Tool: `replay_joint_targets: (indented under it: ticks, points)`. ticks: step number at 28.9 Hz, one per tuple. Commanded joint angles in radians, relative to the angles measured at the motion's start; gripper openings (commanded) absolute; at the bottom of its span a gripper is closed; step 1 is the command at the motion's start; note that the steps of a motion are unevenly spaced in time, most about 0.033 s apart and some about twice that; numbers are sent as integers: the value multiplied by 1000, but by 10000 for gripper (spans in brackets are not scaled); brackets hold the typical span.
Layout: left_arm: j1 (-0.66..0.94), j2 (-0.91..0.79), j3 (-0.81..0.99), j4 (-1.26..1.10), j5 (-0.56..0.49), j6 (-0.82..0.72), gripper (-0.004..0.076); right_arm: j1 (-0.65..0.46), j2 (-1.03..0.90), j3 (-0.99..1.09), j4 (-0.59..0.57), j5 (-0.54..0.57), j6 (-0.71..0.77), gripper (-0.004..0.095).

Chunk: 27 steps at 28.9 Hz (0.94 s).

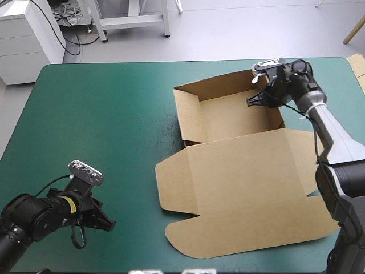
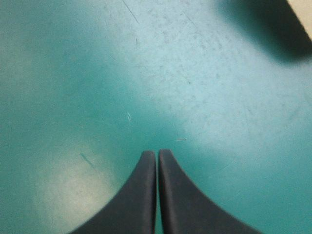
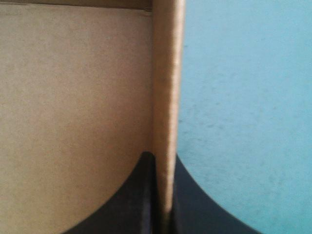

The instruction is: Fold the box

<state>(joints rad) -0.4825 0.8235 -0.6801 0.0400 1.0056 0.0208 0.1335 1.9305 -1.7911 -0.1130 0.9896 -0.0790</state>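
High: box (image 1: 239,171) on table's (image 1: 102,114) right half, tray far, lid flat near; right gripper (image 1: 259,98) reaches down onto the tray's right wall, prob to shift the box, left gripper (image 1: 105,222) parked low near-left corner. Left wrist: jaws together, empty. Right wrist: jaws clamped on that wall.

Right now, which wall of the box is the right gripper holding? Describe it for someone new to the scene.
On the teal-green table, the brown box lies toward the right, an open tray at the far side, lid flat in front. The held wall is the tray's upright right-hand side, nearest the table's right edge; it alone has the right gripper pinched on it.
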Motion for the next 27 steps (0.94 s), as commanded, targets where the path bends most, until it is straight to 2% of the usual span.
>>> replay_joint_targets:
  ticks: [1, 5, 13, 19, 27]
  points:
    - [2, -7, -24, -3, -33, -9, -8, -113, -87, -28, -40, -54, -11, -21]
    - [2, -7, -24, -3, -29, -9, -8, -270, -88, -28, 8, -24, -11, -21]
    - [2, -7, -24, -3, -31, -9, -8, -503, -88, -28, 43, -17, 1, -21]
    - [2, -7, -24, -3, -36, -9, -8, -596, -88, -28, 86, -26, -1, -21]
    - [2, -7, -24, -1, -38, -12, -8, -656, -80, -28, 68, -27, -3, -21]
